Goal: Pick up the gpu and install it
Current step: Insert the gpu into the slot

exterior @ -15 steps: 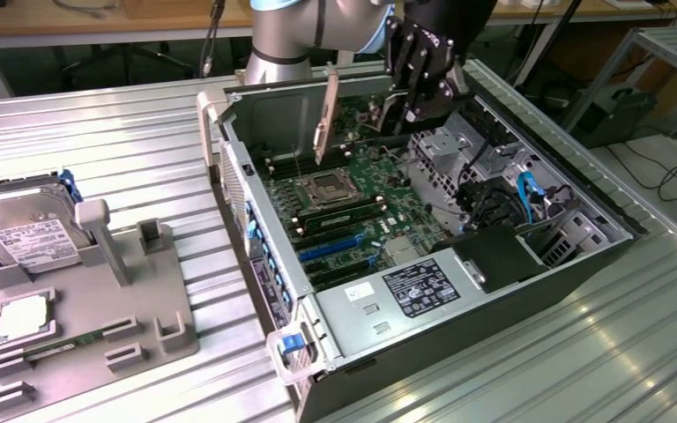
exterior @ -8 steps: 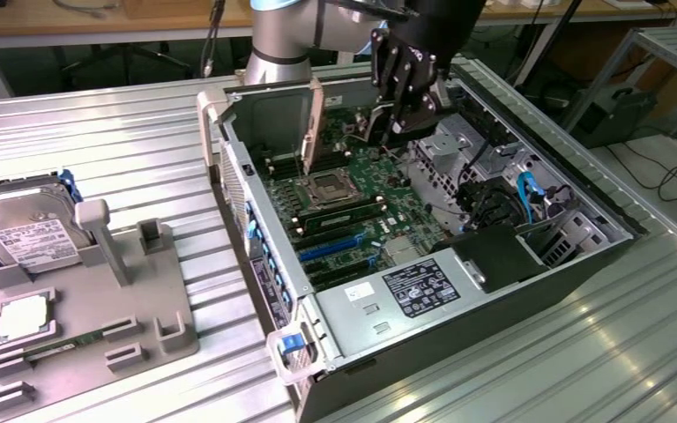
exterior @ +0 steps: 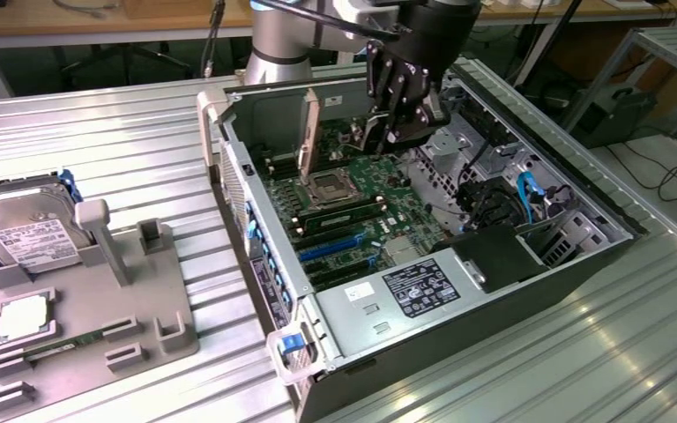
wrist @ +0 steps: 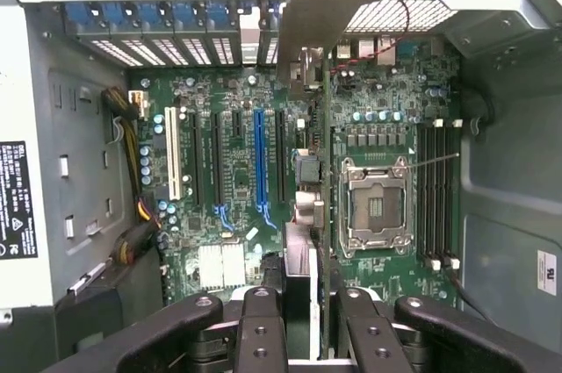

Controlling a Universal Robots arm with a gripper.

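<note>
Corrugated metal table [exterior: 103, 141] carries everything. Open computer case [exterior: 574, 189] lies on its side on it, toward the exterior view's right, side panel off, interior exposed. Green motherboard [exterior: 368, 207] sits in the case floor, with the empty CPU socket [exterior: 329, 187] near its middle, blue expansion slots [exterior: 329, 249] closer to the camera, memory slots [wrist: 436, 193] beside the socket. Power supply [exterior: 415, 291] with a black label sits at the near end of the case; blue cables [exterior: 527, 198] run on the exterior view's right side.

Robot arm [exterior: 279, 40] reaches down from the far edge into the case. Gripper [exterior: 400, 119] hangs over the far part of the motherboard, just beyond the CPU socket. In the wrist view the gripper [wrist: 307, 320] has its black fingers [wrist: 262, 325] set narrow, pinching the gpu [wrist: 326, 215] by its edge. The gpu is a thin dark card seen edge-on, standing upright over the motherboard between the expansion slots and the CPU socket, its pale metal bracket [wrist: 329, 26] at the rear slot openings of the case. Cannot tell whether the card edge is seated in a slot.

Gray parts tray [exterior: 85, 291] sits at the exterior view's left, well apart from the case. Silver hard drive [exterior: 27, 229] with a white label lies at its far end.
</note>
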